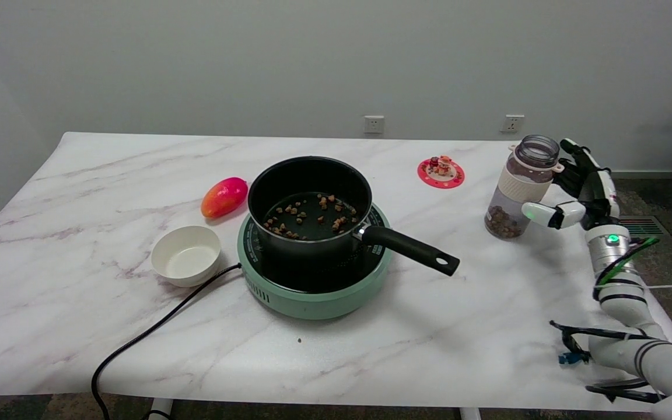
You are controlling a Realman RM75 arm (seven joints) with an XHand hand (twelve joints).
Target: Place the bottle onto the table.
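The bench is a wide marble-patterned top that carries everything. At its centre stands a green hotplate, with its black cable running off toward 7 o'clock. On the hotplate sits a black pot; it holds a thin scatter of brown pellets on its bottom, and its handle points toward 4 o'clock.

At about 3 o'clock from the pot, near the bench's right edge, is the bottle. It is clear, without cap, with a pale band around the middle, and brown pellets fill only its lowest part. Its long axis is nearly upright, with the mouth leaning a little toward 1 o'clock. The base seems to be at the bench surface or just above it; I cannot tell which.

The right hand is at 3 o'clock from the bottle. It is open at the bottle's side: the thumb crosses the front of the lower body and the other fingers reach behind the neck. I judge the coming move is to draw the open hand away toward 3 o'clock.

Smaller things: a white bowl, empty, at 8 o'clock from the pot; a red-yellow mango at 10 o'clock; a red coaster with a small figurine at 2 o'clock.
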